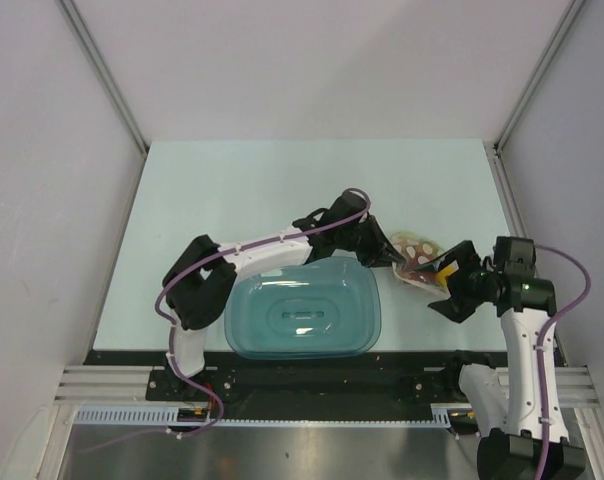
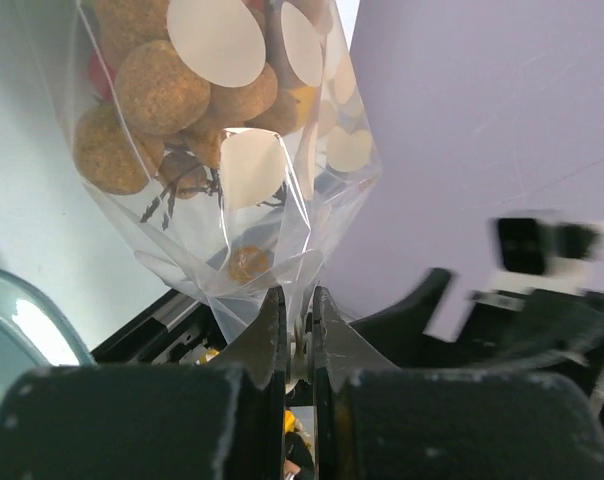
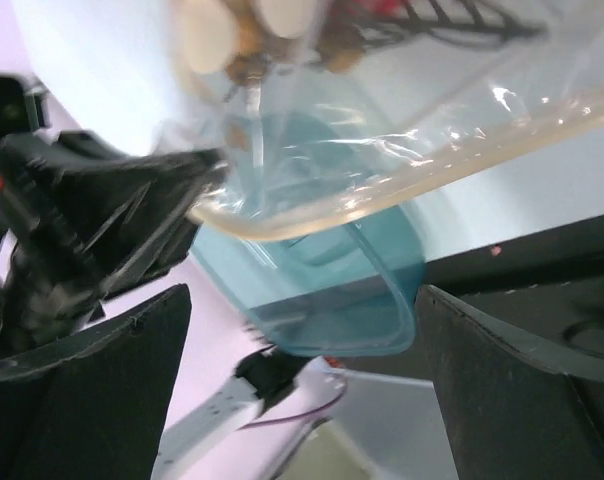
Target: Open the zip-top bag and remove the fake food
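Pale table (image 1: 232,190): zip-top bag (image 1: 415,250) w/ fake food (image 2: 152,90) is btwn both arms, just right of teal tub (image 1: 302,315). I have left gripper (image 2: 300,320) clamped on one bag edge; right gripper (image 3: 304,295) spread wide, zip strip (image 3: 432,175) crosswise just ahead of it.

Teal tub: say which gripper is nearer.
Left. The left gripper is shut on the zip-top bag just off the teal tub, at its far right corner; the right gripper hangs open farther right, past the bag.
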